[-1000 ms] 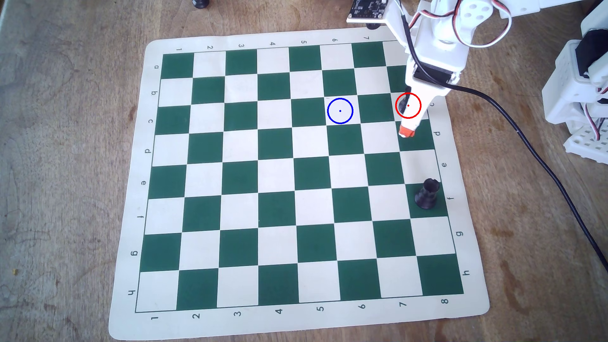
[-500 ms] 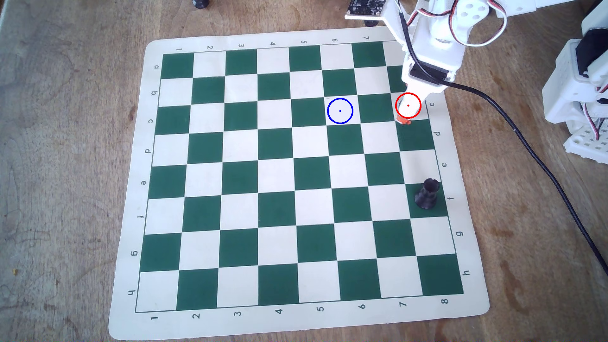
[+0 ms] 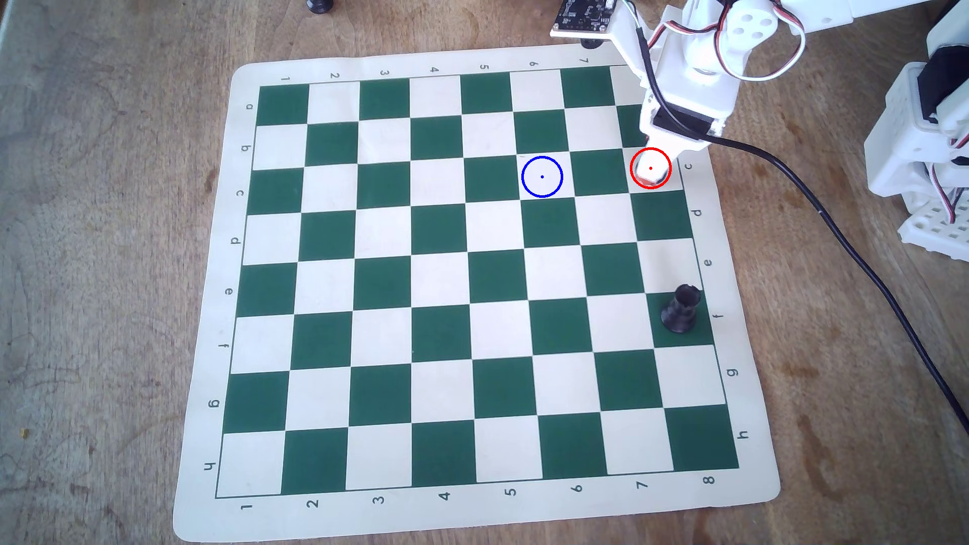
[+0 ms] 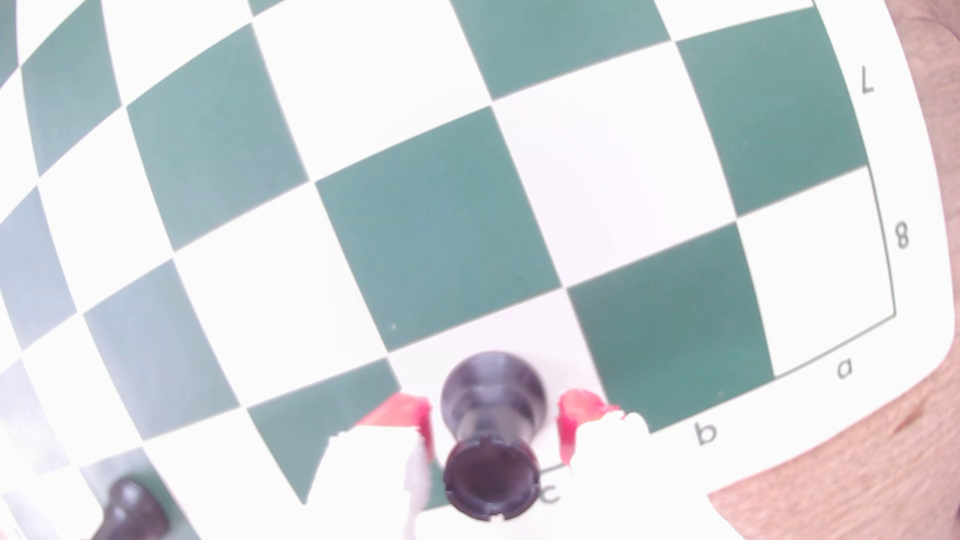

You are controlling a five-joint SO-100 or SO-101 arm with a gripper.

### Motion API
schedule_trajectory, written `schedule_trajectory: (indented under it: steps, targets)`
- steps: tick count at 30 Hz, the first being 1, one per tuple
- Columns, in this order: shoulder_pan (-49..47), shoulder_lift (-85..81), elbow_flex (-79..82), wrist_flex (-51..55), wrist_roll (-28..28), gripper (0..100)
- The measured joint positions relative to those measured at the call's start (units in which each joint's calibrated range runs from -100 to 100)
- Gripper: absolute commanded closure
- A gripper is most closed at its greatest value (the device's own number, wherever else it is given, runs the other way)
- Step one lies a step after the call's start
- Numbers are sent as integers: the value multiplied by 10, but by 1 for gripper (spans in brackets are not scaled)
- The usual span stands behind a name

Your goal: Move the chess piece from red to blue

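In the wrist view the chess piece [image 4: 491,431], a black rook, stands upright on a white square at the board's c-8 edge. My gripper [image 4: 491,413] is open, with a red-padded finger [image 4: 408,415] on each side of the rook's waist and small gaps showing. In the overhead view the gripper [image 3: 652,175] sits over the red circle [image 3: 631,167] and hides the rook. The blue circle [image 3: 542,176] lies two squares to the left on an empty white square.
A second black rook [image 3: 680,309] stands on a green square near the board's right edge and shows at the lower left of the wrist view [image 4: 130,509]. The green-and-cream chess mat [image 3: 419,262] lies on a wooden table. A black cable [image 3: 839,225] runs right of the mat.
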Motion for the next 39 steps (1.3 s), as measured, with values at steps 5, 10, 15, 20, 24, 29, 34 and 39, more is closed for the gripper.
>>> schedule_trajectory:
  steps: [5,10,15,20,24,29,34,39]
  targets:
    - [0,0,0,0,0,100]
    - [-1,0,0,1,0,100]
    - [-9,0,0,3,0,100]
    - [-9,-14,-2,46,3,100]
    - [-10,-49,-47,113,3,100]
    - [-7,-92,-110,167,3,100]
    - [6,-109,-205,241,8,100]
    - [4,-108,-314,307,8,100]
